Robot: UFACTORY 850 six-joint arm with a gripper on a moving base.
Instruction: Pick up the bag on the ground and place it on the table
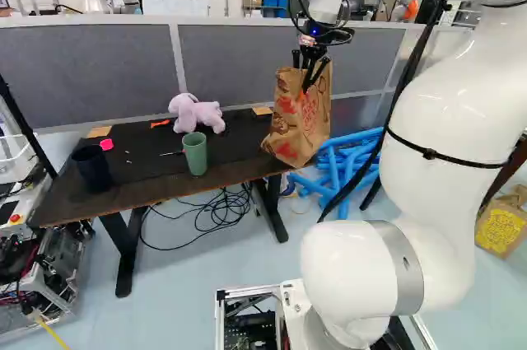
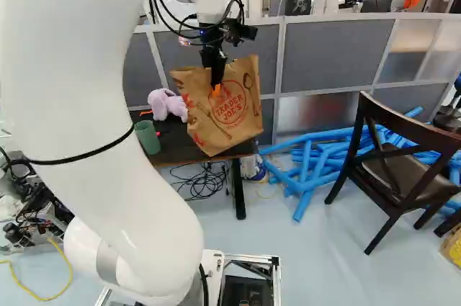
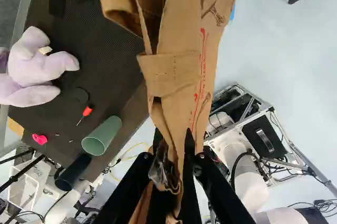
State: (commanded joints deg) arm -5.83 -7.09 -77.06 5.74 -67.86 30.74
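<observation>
Hanging tilted at right end of long dark table (image 1: 148,161) in left base view, brown paper bag with red print (image 2: 241,129) is being pinched at its folded top by black two-finger gripper (image 2: 216,87), closed on paper from both sides. Bag-to-tabletop contact is not being shown clearly. Lavender plush toy (image 1: 196,113), green cylindrical cup (image 1: 195,159) and dark cylindrical cup (image 1: 92,170) are being supported by tabletop.

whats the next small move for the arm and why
I'd probably ease the bag inward over the table, toward the stuffed toy, before releasing: the gripper pinches its top, and it appears to overhang the table's edge.
</observation>
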